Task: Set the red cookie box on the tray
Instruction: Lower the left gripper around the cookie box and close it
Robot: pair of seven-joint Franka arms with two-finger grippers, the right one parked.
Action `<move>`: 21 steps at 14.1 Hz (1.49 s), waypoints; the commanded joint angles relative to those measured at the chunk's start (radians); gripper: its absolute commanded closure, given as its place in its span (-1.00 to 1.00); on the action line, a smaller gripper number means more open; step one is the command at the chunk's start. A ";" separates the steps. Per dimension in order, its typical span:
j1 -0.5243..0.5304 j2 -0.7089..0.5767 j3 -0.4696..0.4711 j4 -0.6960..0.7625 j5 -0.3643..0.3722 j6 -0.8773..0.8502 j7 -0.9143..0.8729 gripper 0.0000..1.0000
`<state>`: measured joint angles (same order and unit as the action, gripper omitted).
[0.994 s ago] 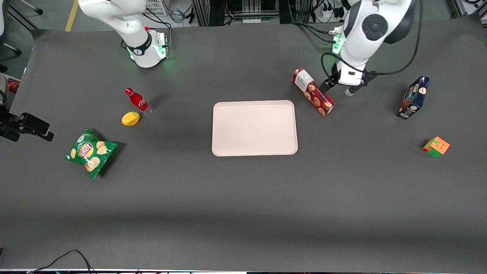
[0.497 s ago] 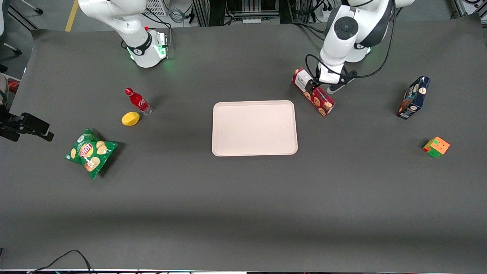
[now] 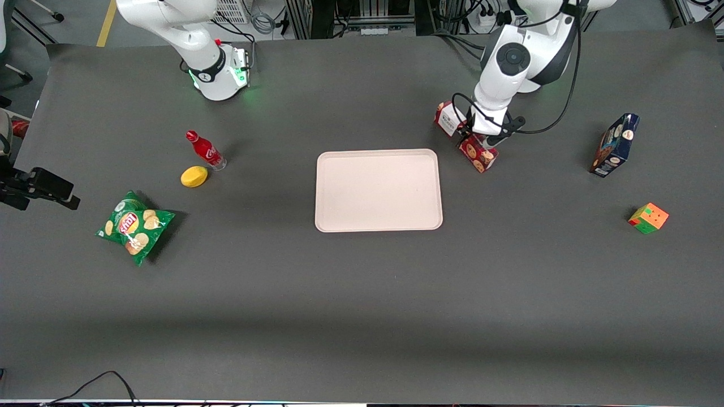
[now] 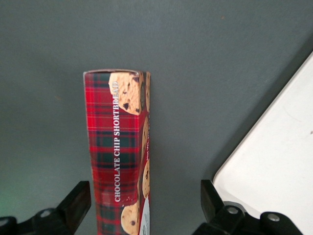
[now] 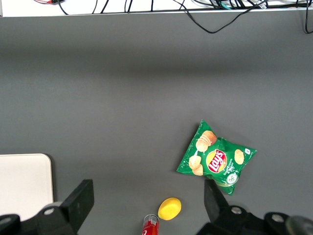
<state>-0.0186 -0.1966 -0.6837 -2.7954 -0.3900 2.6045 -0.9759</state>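
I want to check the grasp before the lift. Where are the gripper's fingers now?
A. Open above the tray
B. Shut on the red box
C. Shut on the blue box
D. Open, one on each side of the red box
D: in the wrist view the gripper is open, and the red box stands between its fingers, gaps on both sides; the tray lies beside it.

red cookie box (image 4: 117, 156) reads "chocolate chip shortbread"; chip bag (image 5: 216, 160) "lay's".

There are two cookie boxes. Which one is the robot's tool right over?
The red cookie box, the plaid one beside the tray. The open tool hangs over it, straddling it. The dark blue cookie box stands apart, toward the working arm's end.
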 commanded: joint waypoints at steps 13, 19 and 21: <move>-0.004 0.149 -0.008 -0.107 -0.010 0.249 0.000 -1.00; -0.006 0.180 -0.082 -0.121 -0.010 0.305 -0.041 -0.45; -0.006 0.180 -0.086 -0.121 -0.010 0.304 -0.040 0.11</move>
<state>-0.0157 0.0210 -0.7483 -2.8519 -0.3899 2.8620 -0.9929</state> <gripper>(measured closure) 0.207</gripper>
